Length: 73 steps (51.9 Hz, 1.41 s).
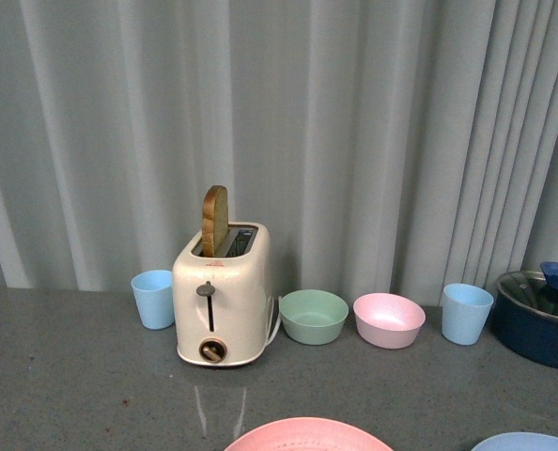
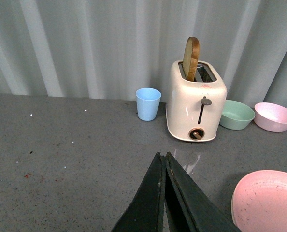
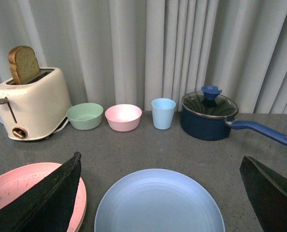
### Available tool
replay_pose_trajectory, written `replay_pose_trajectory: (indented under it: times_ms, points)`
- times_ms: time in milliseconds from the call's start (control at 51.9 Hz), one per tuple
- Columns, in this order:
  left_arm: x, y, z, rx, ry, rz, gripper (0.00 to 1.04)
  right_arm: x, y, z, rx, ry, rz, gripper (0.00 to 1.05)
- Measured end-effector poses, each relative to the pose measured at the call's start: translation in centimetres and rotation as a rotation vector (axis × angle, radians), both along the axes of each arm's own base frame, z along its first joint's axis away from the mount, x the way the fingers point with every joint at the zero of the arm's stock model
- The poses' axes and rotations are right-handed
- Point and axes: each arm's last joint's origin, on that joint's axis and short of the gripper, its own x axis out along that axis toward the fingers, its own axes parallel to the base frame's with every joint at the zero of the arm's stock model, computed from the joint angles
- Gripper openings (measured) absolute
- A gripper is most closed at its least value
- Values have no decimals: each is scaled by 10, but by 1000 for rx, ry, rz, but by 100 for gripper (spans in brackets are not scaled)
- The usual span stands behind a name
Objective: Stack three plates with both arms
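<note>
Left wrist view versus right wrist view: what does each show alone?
Only the left wrist view: the left gripper, shut. Only the right wrist view: the right gripper, open, the round light blue plate and the dark blue lidded saucepan. Both: the cream toaster with a brown bread slice, the small green bowl, the small pink bowl, the round pink plate.

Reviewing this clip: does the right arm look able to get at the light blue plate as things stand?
Probably yes. The right gripper is open, and the light blue plate lies flat just ahead of it between its fingers, with nothing on it. The pink plate sits close beside it, which may crowd that edge.
</note>
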Motion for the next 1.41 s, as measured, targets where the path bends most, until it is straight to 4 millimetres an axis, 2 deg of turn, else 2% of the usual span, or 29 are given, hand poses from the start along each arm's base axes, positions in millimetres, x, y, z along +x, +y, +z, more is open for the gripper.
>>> replay_pose_trajectory:
  times_ms: [385, 1233, 1407]
  points:
    - [-16, 0, -11, 0, -8, 0, 4, 0, 0, 0, 0, 0, 0, 97]
    - [-36, 0, -8, -1, -35, 0, 4, 0, 0, 0, 0, 0, 0, 97]
    - [-48, 0, -10, -1, -33, 0, 4, 0, 0, 0, 0, 0, 0, 97]
